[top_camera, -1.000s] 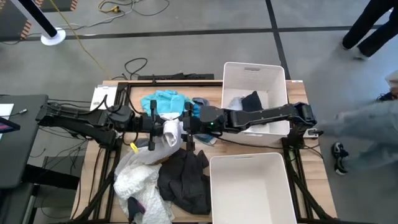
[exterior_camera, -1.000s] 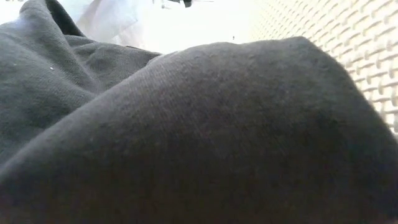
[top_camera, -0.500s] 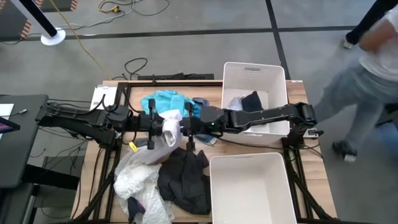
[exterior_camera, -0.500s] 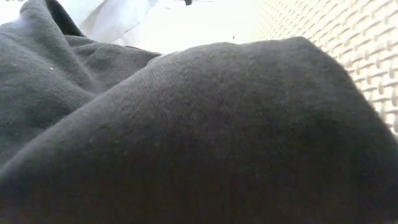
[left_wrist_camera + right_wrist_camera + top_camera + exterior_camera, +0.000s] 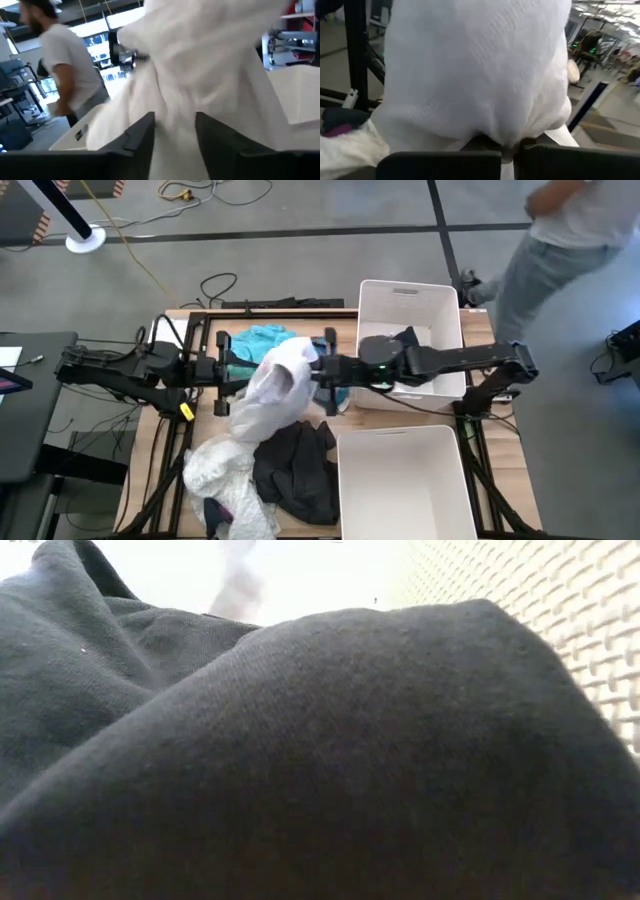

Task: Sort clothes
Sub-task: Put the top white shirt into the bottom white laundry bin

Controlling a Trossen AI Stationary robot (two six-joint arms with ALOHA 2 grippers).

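A white garment (image 5: 272,390) hangs over the middle of the table between my two grippers. My right gripper (image 5: 318,368) reaches in from the table's right and is shut on it (image 5: 475,65). My left gripper (image 5: 232,370) stands open at the garment's left side. White cloth (image 5: 200,60) fills the gap between its fingers, and I cannot tell if they touch it. A teal garment (image 5: 262,340) lies at the far side. A black garment (image 5: 295,470) and a white crinkled one (image 5: 222,480) lie near the front. My right gripper pinches a bunched part of the white garment (image 5: 502,137) between its two shut fingers, several layers gathered. The fingers come level from the table's right. The cloth spreads and hangs below and left of the hold, and its lower end (image 5: 238,425) reaches down toward the pile.
A white bin (image 5: 440,310) at the far right holds dark and pale clothes. A second white bin (image 5: 405,440) stands at the near right. Dark cloth (image 5: 300,760) blocks the low view. A person (image 5: 560,230) walks on the floor beyond the table's far right.
My right gripper has taken hold of the white garment and risen, drawing it up and toward the right. The garment, bunched small between the grippers before, now hangs spread out and larger. My left gripper has drawn back toward the table's left edge.
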